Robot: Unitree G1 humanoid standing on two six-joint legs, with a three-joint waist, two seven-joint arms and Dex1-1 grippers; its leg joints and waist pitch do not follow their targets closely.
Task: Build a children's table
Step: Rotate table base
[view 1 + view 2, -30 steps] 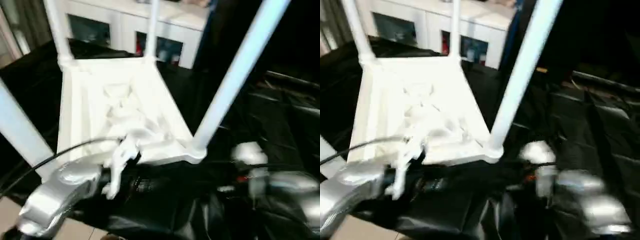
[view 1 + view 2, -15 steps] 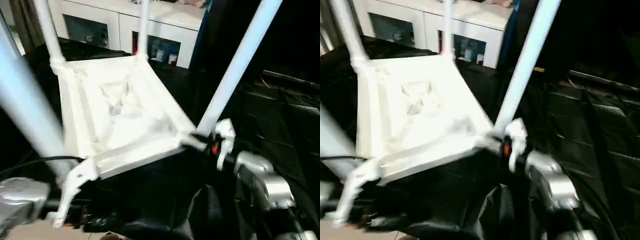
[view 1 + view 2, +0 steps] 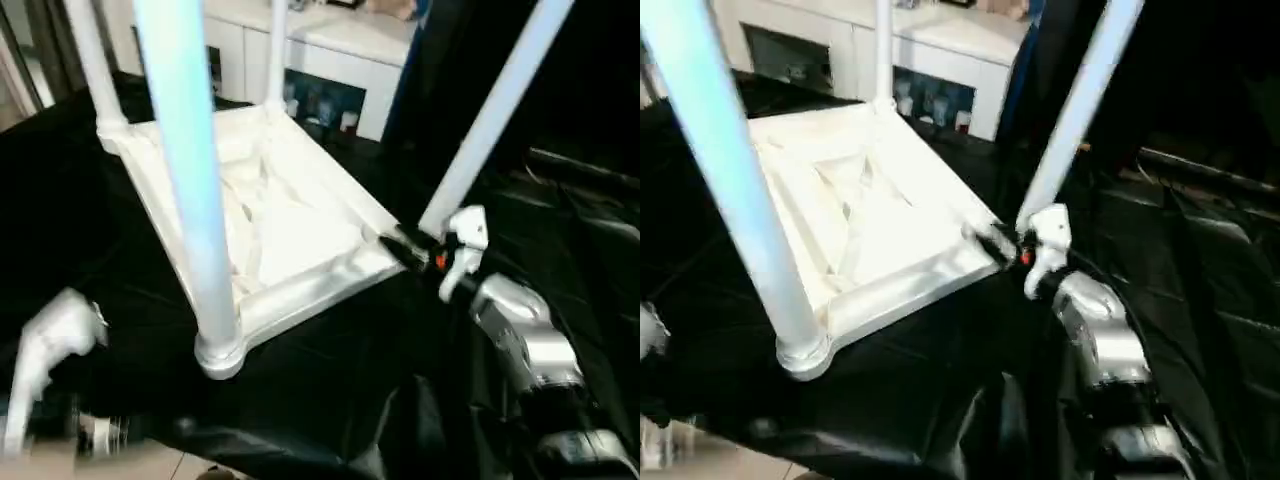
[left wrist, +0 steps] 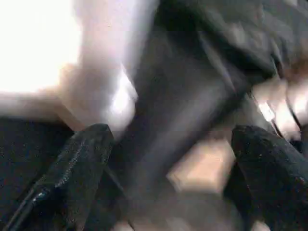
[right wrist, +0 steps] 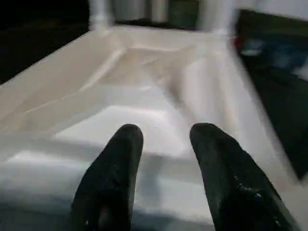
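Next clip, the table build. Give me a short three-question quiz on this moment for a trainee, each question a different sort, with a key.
1. True or false: the children's table lies upside down with its legs pointing up.
2. Which gripper is at the table's rim beside a corner leg? A) left gripper B) right gripper C) neither
3. Fill in: the table lies on a ____ covering.

Key
1. True: the ribbed underside faces up and legs rise from the corner sockets.
2. B: the right gripper reaches the rim beside the leg; the left gripper, fingers wide apart, is off the table.
3. Black: the black covering spreads under the table.
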